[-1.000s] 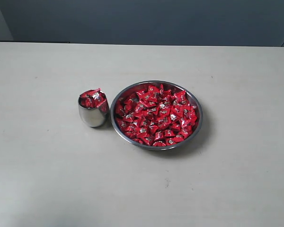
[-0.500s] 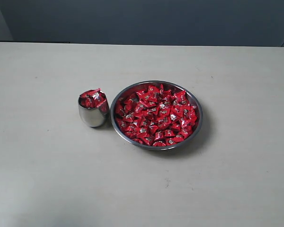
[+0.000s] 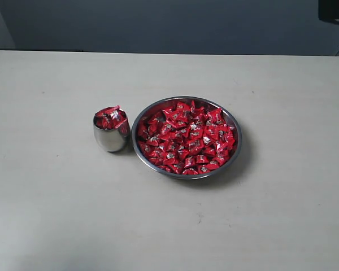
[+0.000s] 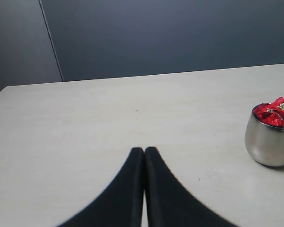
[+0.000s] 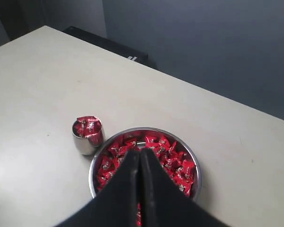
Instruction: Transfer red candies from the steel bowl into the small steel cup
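Red candies (image 3: 186, 138) fill the steel bowl (image 3: 187, 176) and heap the small steel cup (image 3: 110, 141) just beside it, on its left in the exterior view — left gripper (image 4: 144, 150) and right gripper (image 5: 140, 152) each have jaws pressed together, empty.

A pale beige table (image 3: 56, 214) fills the view, with a dark grey wall (image 3: 158, 22) behind it.

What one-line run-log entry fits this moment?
left hand: shut, empty | right hand: shut, empty | small steel cup: heaped with red candies | steel bowl: holds many candies, beside cup
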You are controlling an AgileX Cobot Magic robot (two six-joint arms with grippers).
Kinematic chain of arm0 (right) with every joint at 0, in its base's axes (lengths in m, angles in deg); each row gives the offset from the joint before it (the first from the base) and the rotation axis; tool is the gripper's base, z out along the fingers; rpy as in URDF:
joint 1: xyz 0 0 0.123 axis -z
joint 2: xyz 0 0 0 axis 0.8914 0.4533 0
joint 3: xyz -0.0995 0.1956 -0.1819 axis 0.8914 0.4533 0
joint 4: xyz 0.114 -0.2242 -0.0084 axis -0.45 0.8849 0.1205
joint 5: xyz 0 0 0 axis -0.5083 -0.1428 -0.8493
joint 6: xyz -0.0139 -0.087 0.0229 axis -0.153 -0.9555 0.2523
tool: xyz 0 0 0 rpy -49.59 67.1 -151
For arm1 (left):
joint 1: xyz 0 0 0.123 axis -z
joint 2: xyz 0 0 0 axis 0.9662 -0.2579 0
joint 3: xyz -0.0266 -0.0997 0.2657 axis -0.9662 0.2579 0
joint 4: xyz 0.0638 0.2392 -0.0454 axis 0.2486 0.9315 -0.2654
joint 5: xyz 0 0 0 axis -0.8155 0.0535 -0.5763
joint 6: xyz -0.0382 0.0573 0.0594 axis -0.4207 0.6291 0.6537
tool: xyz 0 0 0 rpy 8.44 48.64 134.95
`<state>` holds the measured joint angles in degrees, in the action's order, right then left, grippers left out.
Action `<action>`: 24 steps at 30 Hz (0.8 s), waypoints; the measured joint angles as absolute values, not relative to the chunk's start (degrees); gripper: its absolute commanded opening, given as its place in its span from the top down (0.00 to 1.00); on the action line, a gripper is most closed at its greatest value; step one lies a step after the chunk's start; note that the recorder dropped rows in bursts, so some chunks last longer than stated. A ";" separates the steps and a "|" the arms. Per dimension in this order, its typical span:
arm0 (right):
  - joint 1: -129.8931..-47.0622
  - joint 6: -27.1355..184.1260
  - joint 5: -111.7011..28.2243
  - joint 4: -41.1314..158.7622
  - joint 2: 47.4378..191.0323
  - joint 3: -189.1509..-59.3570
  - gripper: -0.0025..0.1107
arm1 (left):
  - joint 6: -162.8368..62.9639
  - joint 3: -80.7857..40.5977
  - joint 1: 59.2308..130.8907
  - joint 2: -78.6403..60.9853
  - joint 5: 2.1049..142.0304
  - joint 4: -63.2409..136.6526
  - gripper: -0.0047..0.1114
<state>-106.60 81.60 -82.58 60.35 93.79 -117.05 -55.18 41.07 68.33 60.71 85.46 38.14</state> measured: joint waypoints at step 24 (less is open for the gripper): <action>-71.92 81.81 -50.49 53.59 81.27 -83.05 0.98 | -55.18 41.07 68.33 60.71 85.46 38.14 0.96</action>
